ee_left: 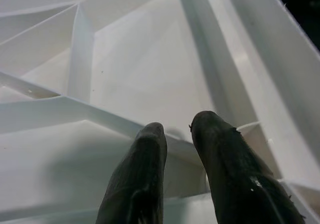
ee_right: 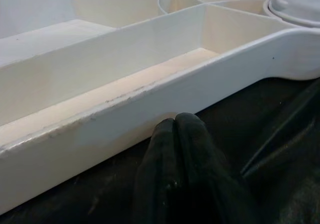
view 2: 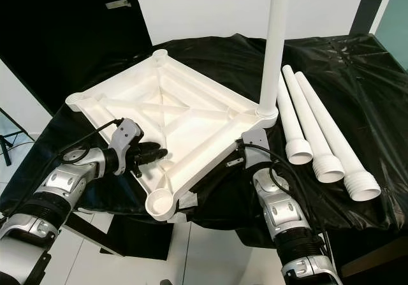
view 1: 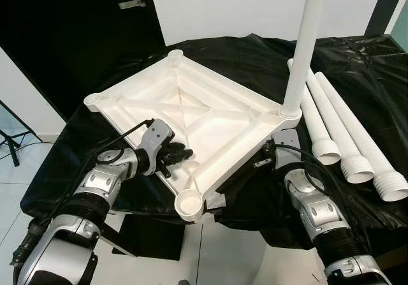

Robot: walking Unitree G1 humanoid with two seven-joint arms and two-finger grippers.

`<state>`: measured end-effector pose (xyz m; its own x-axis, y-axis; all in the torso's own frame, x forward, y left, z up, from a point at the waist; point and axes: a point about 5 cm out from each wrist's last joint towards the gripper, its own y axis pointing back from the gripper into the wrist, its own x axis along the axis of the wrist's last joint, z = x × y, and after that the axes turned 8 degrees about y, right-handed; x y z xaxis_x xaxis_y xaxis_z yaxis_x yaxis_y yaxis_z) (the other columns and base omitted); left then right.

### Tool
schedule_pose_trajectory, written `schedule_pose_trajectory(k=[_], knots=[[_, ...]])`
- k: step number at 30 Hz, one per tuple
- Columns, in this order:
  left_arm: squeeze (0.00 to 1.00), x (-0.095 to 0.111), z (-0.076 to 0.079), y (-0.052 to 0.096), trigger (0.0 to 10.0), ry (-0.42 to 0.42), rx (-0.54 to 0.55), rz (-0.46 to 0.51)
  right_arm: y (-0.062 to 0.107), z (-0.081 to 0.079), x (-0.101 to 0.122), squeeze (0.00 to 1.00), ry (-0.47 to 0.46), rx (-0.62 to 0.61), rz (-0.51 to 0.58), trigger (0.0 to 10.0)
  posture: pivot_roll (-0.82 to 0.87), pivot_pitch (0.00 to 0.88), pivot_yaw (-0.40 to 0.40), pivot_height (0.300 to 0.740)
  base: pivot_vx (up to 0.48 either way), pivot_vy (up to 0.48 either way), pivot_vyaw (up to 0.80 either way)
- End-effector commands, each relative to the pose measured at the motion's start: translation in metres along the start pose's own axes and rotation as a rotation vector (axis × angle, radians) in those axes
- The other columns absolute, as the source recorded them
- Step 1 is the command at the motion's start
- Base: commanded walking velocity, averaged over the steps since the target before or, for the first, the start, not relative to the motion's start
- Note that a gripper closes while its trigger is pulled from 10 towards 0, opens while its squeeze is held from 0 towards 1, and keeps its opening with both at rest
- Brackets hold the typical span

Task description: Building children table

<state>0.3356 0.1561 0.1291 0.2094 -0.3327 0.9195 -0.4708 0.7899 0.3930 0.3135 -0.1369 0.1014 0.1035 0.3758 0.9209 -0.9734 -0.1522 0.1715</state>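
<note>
a white table top [view 1: 191, 113] lies upside down on a black-covered bench [view 1: 357, 55], one leg [view 1: 303, 43] upright in its right corner socket. three loose legs [view 1: 344, 135] lie right. left gripper [view 1: 182, 152], fingers slightly parted, rests inside the near rim, holding nothing; right gripper [ee_right: 175, 129], fingers pressed together, touches the near-right edge. no writing visible.

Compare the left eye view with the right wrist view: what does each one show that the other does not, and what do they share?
The left eye view alone shows the three loose legs lying on the black cover, the left gripper inside the tabletop's ribs, and the upright leg's lower length. The right wrist view alone shows the right gripper shut, its fingertips against the tabletop's outer rim, low on the cover. Both show the upturned white tabletop and the corner socket holding the upright leg.
</note>
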Motion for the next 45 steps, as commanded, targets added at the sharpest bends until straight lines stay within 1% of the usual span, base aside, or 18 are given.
schedule_pose_trajectory(k=[1, 7, 9, 10, 12, 13, 17, 20, 22, 23, 24, 27, 32, 37, 38, 40, 43, 45], knots=[[0.00, -0.005, 0.021, 0.015, 10.0, -0.035, -0.546, -0.133, 0.002, -0.004, -0.002, 0.00, -0.007, 0.008, -0.011, 10.0, -0.17, 0.000, 0.122, 0.740, 0.000, 0.000, 0.00], [0.00, -0.004, 0.015, 0.021, 10.0, -0.046, -0.548, -0.147, 0.002, -0.005, -0.001, 0.00, -0.010, 0.008, -0.011, 10.0, -0.17, 0.000, 0.120, 0.740, 0.000, 0.000, 0.00], [0.00, -0.004, 0.010, 0.026, 10.0, -0.073, -0.530, -0.193, 0.002, -0.004, -0.001, 0.00, -0.010, 0.005, -0.010, 10.0, -0.17, 0.000, 0.122, 0.740, 0.000, 0.000, 0.00], [0.00, -0.004, 0.010, 0.026, 10.0, -0.073, -0.530, -0.193, 0.002, -0.004, -0.001, 0.00, -0.010, 0.005, -0.010, 10.0, -0.17, 0.000, 0.122, 0.740, 0.000, 0.000, 0.00], [0.00, -0.010, 0.011, 0.026, 10.0, -0.105, -0.529, -0.262, 0.002, -0.003, 0.000, 0.00, -0.011, 0.002, -0.009, 10.0, -0.17, 0.000, 0.122, 0.740, 0.000, 0.000, 0.00], [0.00, -0.010, 0.011, 0.026, 10.0, -0.105, -0.529, -0.262, 0.002, -0.003, 0.000, 0.00, -0.011, 0.002, -0.009, 10.0, -0.17, 0.000, 0.122, 0.740, 0.000, 0.000, 0.00], [0.00, -0.025, 0.037, 0.009, 10.0, -0.097, -0.656, -0.313, 0.000, -0.005, 0.002, 0.00, -0.018, 0.006, -0.006, 10.0, -0.16, 0.000, 0.124, 0.740, 0.000, 0.000, 0.00], [0.00, -0.027, 0.040, 0.007, 10.0, -0.096, -0.673, -0.316, 0.000, -0.006, 0.003, 0.00, -0.018, 0.006, -0.005, 10.0, -0.16, 0.000, 0.124, 0.740, 0.000, 0.000, 0.00], [0.00, -0.028, 0.046, -0.003, 10.0, -0.092, -0.682, -0.304, 0.000, -0.005, 0.004, 0.00, -0.019, 0.005, -0.002, 10.0, -0.16, 0.000, 0.124, 0.740, 0.000, 0.000, 0.00], [0.00, -0.028, 0.046, -0.003, 10.0, -0.092, -0.682, -0.304, 0.000, -0.005, 0.004, 0.00, -0.019, 0.005, -0.002, 10.0, -0.16, 0.000, 0.124, 0.740, 0.000, 0.000, 0.00], [0.00, -0.028, 0.047, -0.010, 10.0, -0.100, -0.670, -0.294, 0.000, -0.005, 0.004, 0.00, -0.020, 0.002, -0.001, 10.0, -0.17, 0.000, 0.124, 0.740, 0.000, 0.000, 0.00], [0.00, -0.027, 0.045, -0.013, 10.0, -0.113, -0.653, -0.293, 0.001, -0.004, 0.004, 0.00, -0.020, 0.000, 0.000, 10.0, -0.17, 0.000, 0.124, 0.740, 0.000, 0.000, 0.00], [0.00, -0.024, 0.044, -0.014, 10.0, -0.124, -0.693, -0.299, 0.002, -0.003, 0.003, 0.00, -0.020, -0.006, -0.003, 10.0, -0.17, 0.000, 0.130, 0.740, 0.000, 0.000, 0.00], [0.00, -0.017, 0.064, -0.028, 10.0, -0.110, -0.758, -0.232, 0.002, -0.003, 0.003, 0.00, -0.023, -0.012, -0.005, 10.0, -0.17, 0.000, 0.131, 0.740, 0.000, 0.000, 0.00], [0.00, -0.017, 0.064, -0.028, 10.0, -0.110, -0.758, -0.232, 0.002, -0.003, 0.003, 0.00, -0.023, -0.012, -0.005, 10.0, -0.17, 0.000, 0.131, 0.740, 0.000, 0.000, 0.00], [0.00, -0.018, 0.074, -0.035, 10.0, -0.105, -0.785, -0.217, 0.001, -0.003, 0.003, 0.00, -0.025, -0.011, -0.007, 10.0, -0.17, 0.000, 0.129, 0.740, 0.000, 0.000, 0.00], [0.00, -0.021, 0.081, -0.041, 10.0, -0.095, -0.806, -0.203, 0.001, -0.003, 0.002, 0.00, -0.025, -0.006, -0.012, 10.0, -0.18, 0.000, 0.128, 0.740, 0.000, 0.000, 0.00], [0.00, -0.022, 0.082, -0.041, 10.0, -0.091, -0.810, -0.199, 0.000, -0.003, 0.002, 0.00, -0.024, -0.002, -0.014, 10.0, -0.18, 0.000, 0.128, 0.740, 0.000, 0.000, 0.00]])
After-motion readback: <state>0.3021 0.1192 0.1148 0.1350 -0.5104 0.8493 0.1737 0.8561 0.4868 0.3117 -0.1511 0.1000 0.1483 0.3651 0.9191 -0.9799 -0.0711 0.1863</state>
